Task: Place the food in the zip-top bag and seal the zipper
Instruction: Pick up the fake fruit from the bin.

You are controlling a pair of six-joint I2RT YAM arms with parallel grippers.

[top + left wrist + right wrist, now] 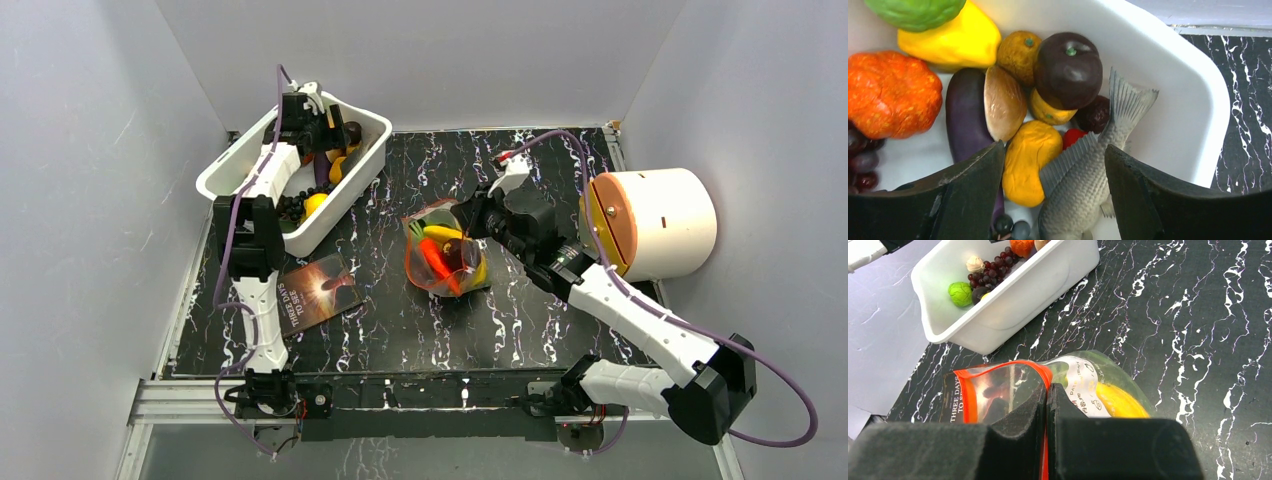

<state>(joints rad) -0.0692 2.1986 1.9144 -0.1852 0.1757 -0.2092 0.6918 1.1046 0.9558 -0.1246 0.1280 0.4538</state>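
The clear zip-top bag (447,268) lies mid-table with its mouth open. It holds an orange carrot (437,258), a yellow banana (1118,400) and a green piece (440,232). My right gripper (1047,390) is shut on the red-orange zipper (1003,366) at the mouth's right corner and holds it up. My left gripper (1053,150) is open inside the white tub (1173,100), its jaws either side of a grey fish (1088,175) and a yellow piece (1030,160). More food lies there: a dark apple (1068,67), an eggplant (965,115) and an orange pumpkin (893,92).
The tub (330,215) stands at the back left. A dark booklet (318,293) lies just in front of it, left of the bag. A white and tan cylinder (655,222) sits at the right edge. White walls enclose the table.
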